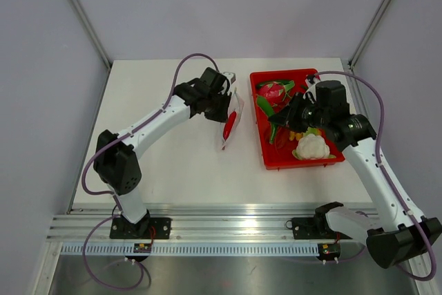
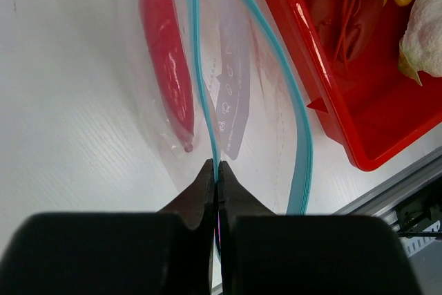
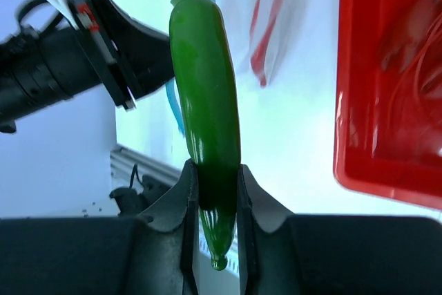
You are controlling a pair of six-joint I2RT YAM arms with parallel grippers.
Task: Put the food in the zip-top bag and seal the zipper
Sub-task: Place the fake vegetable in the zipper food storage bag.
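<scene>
Nearest, in the near corner of the red tray: a white cauliflower, not wanted.

Just left of the tray, the clear bag, mouth gaping, with its light-blue zipper parted into two strips. Already inside: a red pepper, lying along the left strip.

A little farther and to the right, over the tray's left part: right claw pinching the green pepper near one end, with the long body sticking out ahead toward the bag.

At the bag's far end: left claw pressed together on one zipper strip. Probably keeping that lip lifted.

Farthest, in the tray: a pink dragon fruit.

- Swing the green pepper left and line its length up with the gap between the two strips.
- Slide it in lengthwise beside the red one, clear of the left claw.
- Keep the left pinch firm so the mouth does not sag shut.
- Let go only once most of the body is past the zipper.

As for looks: glossy, smooth, deep green, long and tapered, with a small curled stem at the leading end.
</scene>
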